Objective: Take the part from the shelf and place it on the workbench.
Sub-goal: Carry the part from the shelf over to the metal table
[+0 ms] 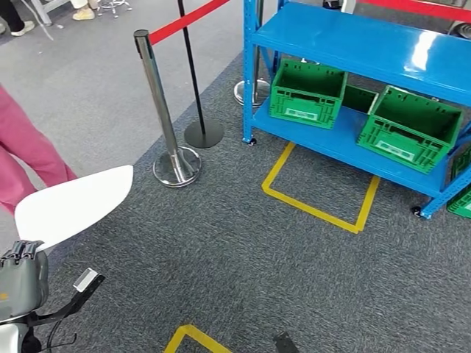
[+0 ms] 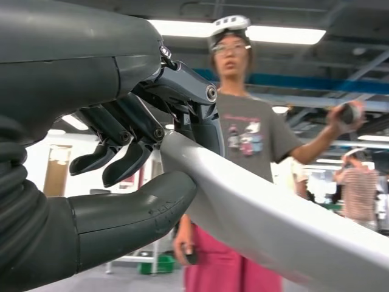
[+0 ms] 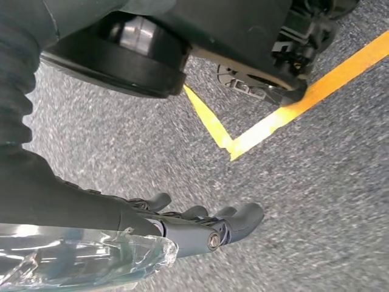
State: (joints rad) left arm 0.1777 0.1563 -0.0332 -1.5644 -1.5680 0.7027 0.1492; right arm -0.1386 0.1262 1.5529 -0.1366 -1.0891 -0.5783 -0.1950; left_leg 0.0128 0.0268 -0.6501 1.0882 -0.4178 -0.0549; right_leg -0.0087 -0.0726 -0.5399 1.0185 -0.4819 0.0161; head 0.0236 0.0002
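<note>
— Left hand (image 2: 137,146)?
— Clamped on the white part (image 2: 284,225); thumb (image 2: 133,210) under one face, dark fingers (image 2: 183,85) curled over the other; seen from the head view at the lower left (image 1: 19,283), with the part (image 1: 75,206) jutting up and to the right as a long pale blade above the grey carpet (image 1: 233,257).
— Right hand (image 3: 197,222)?
— Hanging low over the carpet; fingers stretched out side by side, nothing between them; a crumpled clear film (image 3: 87,261) close beside the palm, hard to say whether touching.
— Surroundings?
— Blue shelf (image 1: 355,44) ahead and to the right, well apart from the part; two green crates (image 1: 308,92) (image 1: 411,129) on its lower level; yellow tape outline (image 1: 322,198) on the carpet just before it; chrome post (image 1: 161,110) with red belt (image 1: 188,18) to the left; person in pink trousers (image 1: 22,154) near the left edge, just beyond the part, one arm raised in the left wrist view (image 2: 247,140).
</note>
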